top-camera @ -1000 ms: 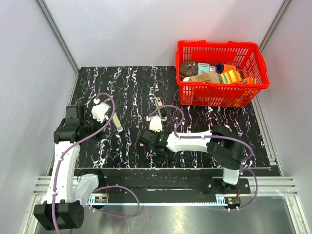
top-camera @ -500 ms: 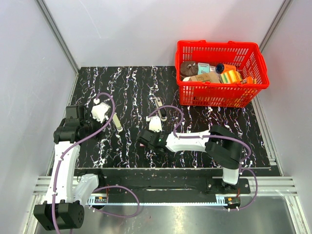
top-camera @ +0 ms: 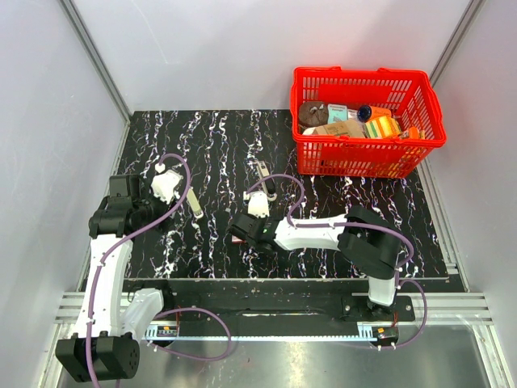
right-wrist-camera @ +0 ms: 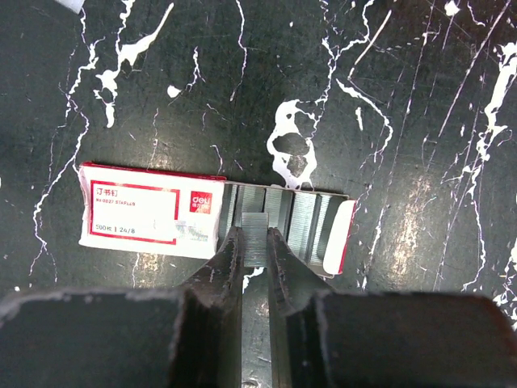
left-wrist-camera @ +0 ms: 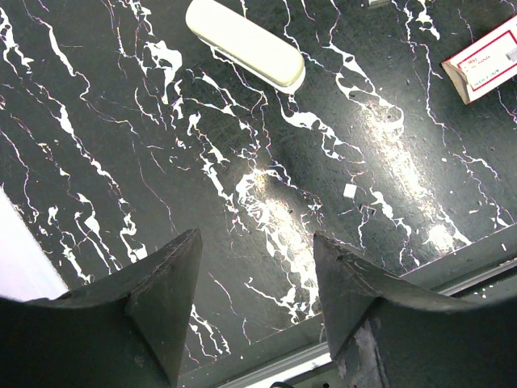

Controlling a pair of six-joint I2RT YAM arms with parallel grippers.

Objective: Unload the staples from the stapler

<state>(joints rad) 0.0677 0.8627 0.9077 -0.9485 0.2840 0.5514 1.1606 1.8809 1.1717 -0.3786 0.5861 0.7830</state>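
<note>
The stapler (top-camera: 262, 178), slim and black with a silver top, lies at mid table behind my right gripper; neither wrist view shows it. My right gripper (top-camera: 238, 234) (right-wrist-camera: 255, 233) is shut on a short silver strip of staples (right-wrist-camera: 256, 242). It holds the strip over the open tray (right-wrist-camera: 297, 222) of a red-and-white staple box (right-wrist-camera: 149, 214), where more staple strips lie. My left gripper (top-camera: 157, 212) (left-wrist-camera: 257, 250) is open and empty above the table at the left.
A cream-white elongated piece (top-camera: 195, 204) (left-wrist-camera: 245, 43) lies on the black marbled table between the arms. A red basket (top-camera: 367, 158) with several items stands at the back right. The staple box also shows in the left wrist view (left-wrist-camera: 485, 66). The table's near edge (left-wrist-camera: 323, 356) runs just by the left fingers.
My right arm has edged slightly left, with the gripper staying over the staple box. The left arm has not moved.
</note>
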